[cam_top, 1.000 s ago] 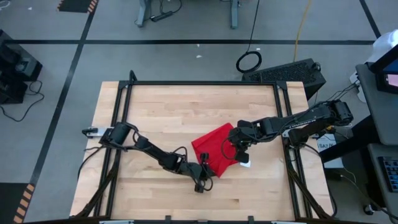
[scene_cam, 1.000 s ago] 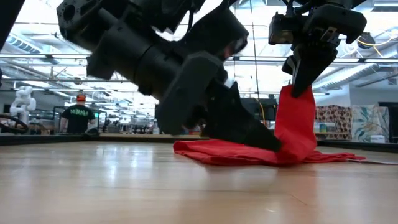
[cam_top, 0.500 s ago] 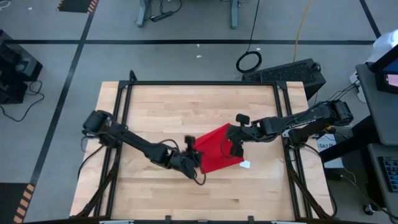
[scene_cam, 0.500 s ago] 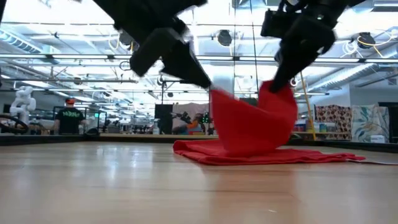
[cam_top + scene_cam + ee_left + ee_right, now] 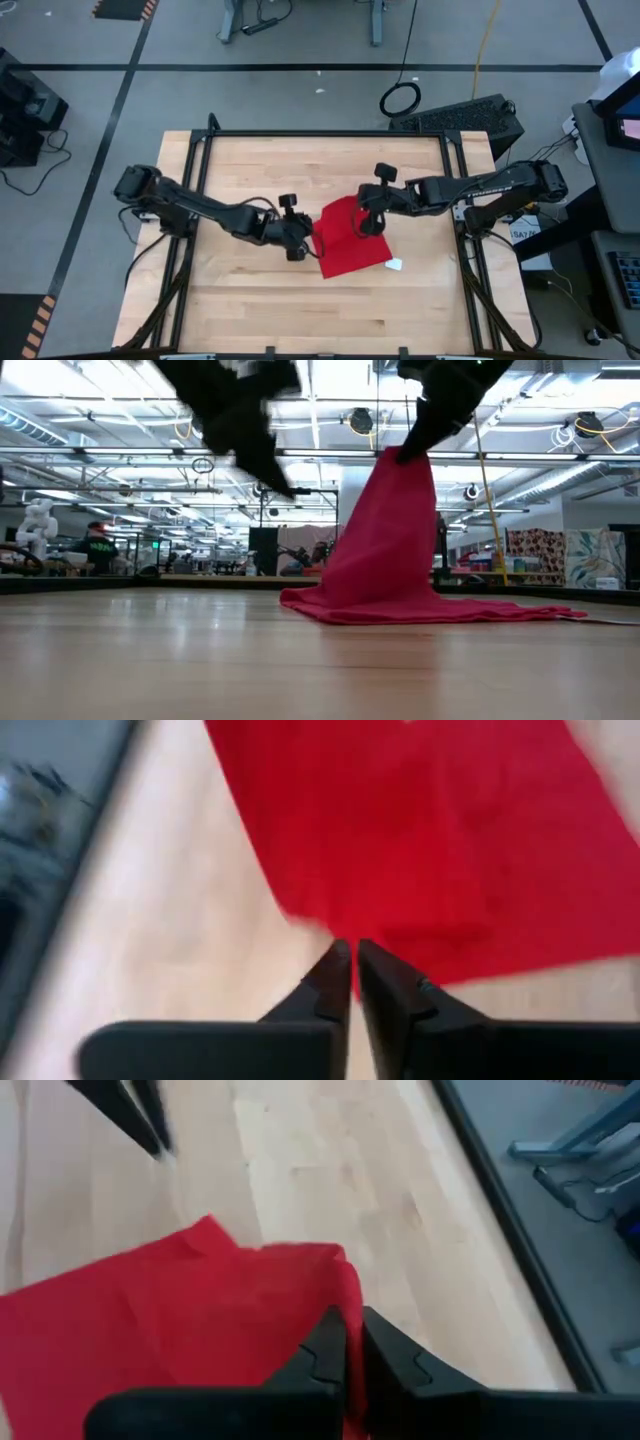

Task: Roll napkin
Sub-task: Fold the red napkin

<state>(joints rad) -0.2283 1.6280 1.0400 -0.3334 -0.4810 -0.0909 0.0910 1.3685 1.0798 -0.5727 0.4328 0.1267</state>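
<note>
R gripper [image 5: 352, 1342] is pinched shut on an edge of the napkin [image 5: 352, 238], holding it up off the worktop [image 5: 300, 170]. Low view: cloth hangs from it like a tent, top corner lifted, lower part spread flat on the wood. Napkin sits right of worktop centre, lower edge toward the front. Small white tag [image 5: 394, 265] lies on the wood at its front-right corner.

L gripper [image 5: 350, 965] is above the worktop just off the napkin's left edge, fingers together w/ nothing between them, tips well up with a clear gap to the cloth, not gripping it. Low view shows it raised, clear of the cloth, to the left of the lifted peak.

Bkgd in low view: person in a dark top [image 5: 98, 546] far off at left, back of room.
</note>
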